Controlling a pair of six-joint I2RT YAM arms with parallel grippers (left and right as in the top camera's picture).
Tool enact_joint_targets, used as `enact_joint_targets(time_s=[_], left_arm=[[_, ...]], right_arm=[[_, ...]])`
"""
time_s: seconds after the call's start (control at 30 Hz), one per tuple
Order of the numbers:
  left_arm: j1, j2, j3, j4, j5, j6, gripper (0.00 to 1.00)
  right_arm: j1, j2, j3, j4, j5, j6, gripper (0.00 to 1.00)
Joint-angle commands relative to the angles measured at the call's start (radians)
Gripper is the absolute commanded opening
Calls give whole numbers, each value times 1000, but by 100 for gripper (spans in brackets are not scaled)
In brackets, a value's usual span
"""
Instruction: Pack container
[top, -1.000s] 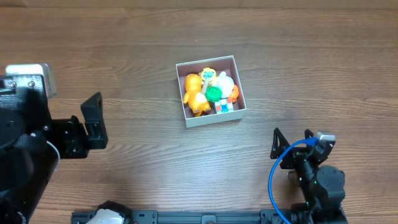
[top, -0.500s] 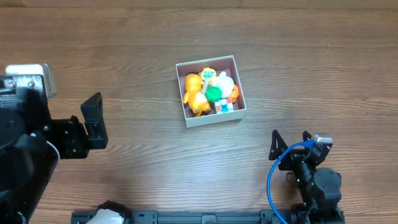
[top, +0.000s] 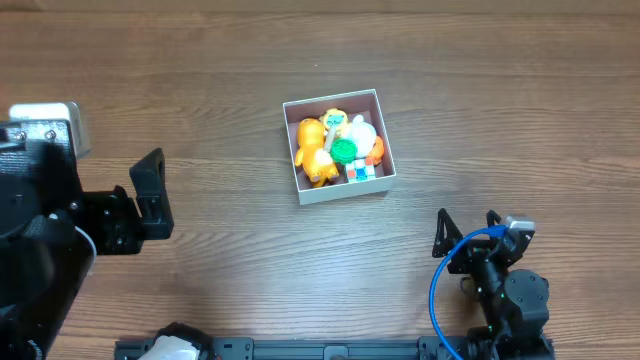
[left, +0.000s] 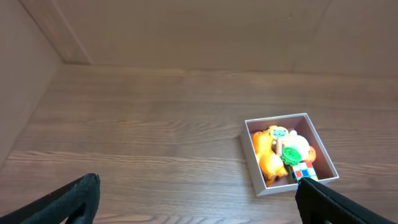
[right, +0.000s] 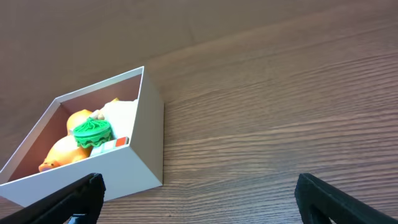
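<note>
The container (top: 340, 196) is a small square white-walled box at the table's middle. It holds an orange figure (top: 313, 152), a green round toy (top: 344, 151), a white toy (top: 362, 131) and a small coloured cube (top: 362, 171). It also shows in the left wrist view (left: 255, 169) and the right wrist view (right: 134, 165). My left gripper (top: 150, 195) is open and empty at the far left, well away from the box. My right gripper (top: 467, 232) is open and empty at the front right, below the box.
The wooden table (top: 500, 90) stretches bare around the box. A blue cable (top: 440, 290) loops by the right arm. A wooden wall (left: 186, 31) rises at the far edge.
The right arm has barely moved. The left arm and the box have not moved.
</note>
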Motion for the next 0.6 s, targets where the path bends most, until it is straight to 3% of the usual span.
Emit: enact_joint_targets(time_s=[0.0, 0.07, 0.17, 0.27, 0.4, 0.57], left_arm=[[58, -4, -16, 15, -23, 2, 100], [140, -26, -77, 70, 13, 0, 100], [245, -117, -313, 263, 106, 0, 100], [257, -272, -704, 579, 149, 0, 100], [257, -444, -1108, 837, 148, 0, 100], [257, -653, -1489, 1084, 145, -1, 100]], right_arm=[[3, -11, -7, 6, 5, -3, 100], [3, -11, -7, 6, 5, -3, 100], [3, -11, -7, 6, 5, -3, 100], [3, -11, -7, 6, 5, -3, 100], [3, -11, -7, 6, 5, -3, 100], [3, -11, -7, 6, 5, -3, 100]])
